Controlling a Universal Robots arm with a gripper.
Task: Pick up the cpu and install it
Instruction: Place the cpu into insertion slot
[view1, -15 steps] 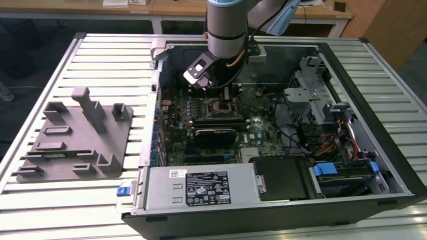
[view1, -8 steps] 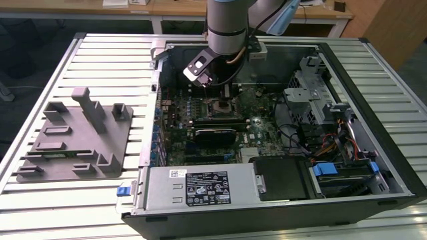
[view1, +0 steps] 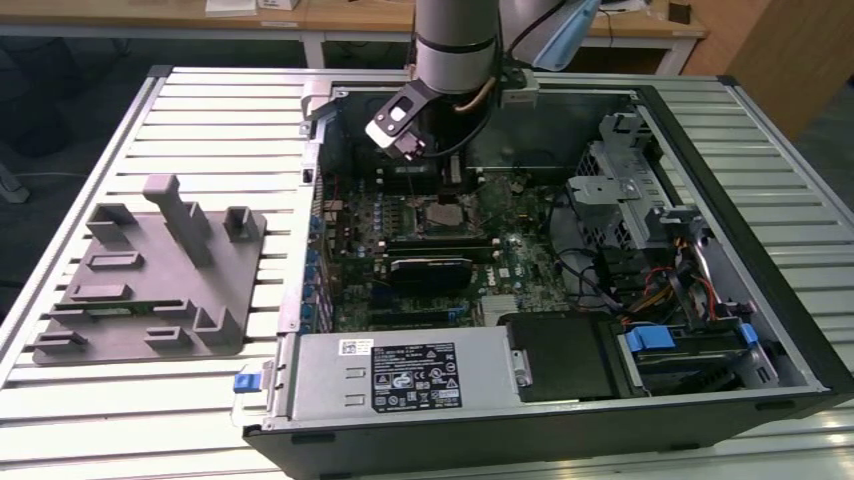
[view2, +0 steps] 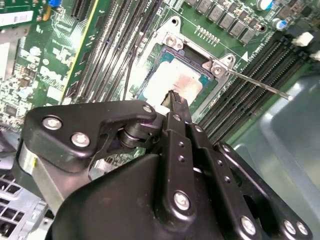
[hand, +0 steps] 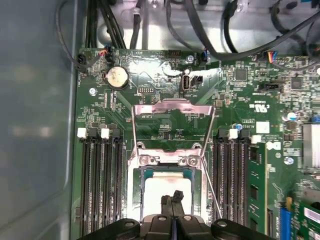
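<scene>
Your gripper (view2: 172, 95) hangs over the socket in the middle of the green motherboard (hand: 165, 120), inside the open computer case (view1: 747, 250). Its black fingers (hand: 166, 202) are drawn narrow, the tips side by side with nothing between them. They end right at the top of the cpu (hand: 162, 180). You cannot tell whether they touch it.

The cpu lies flat in the socket, a pale, shiny metal square with a thin dark rim. The socket's metal bracket (hand: 172, 106) is swung open and lies back toward the round silver coin battery (hand: 116, 76). In the second wrist view a thin steel lever rod (view2: 257, 84) sticks out from the socket's corner. Long black memory slots (hand: 102, 185) with white end clips flank the socket on both sides.

Small white lettering is printed on the board. In the exterior view a white label (view1: 414, 375) with black print sits on the grey metal box at the case's near edge.

At the exterior view's left, a grey plastic tray (view1: 154, 275) with upright posts sits on the white slatted bench (view1: 200, 120).
</scene>
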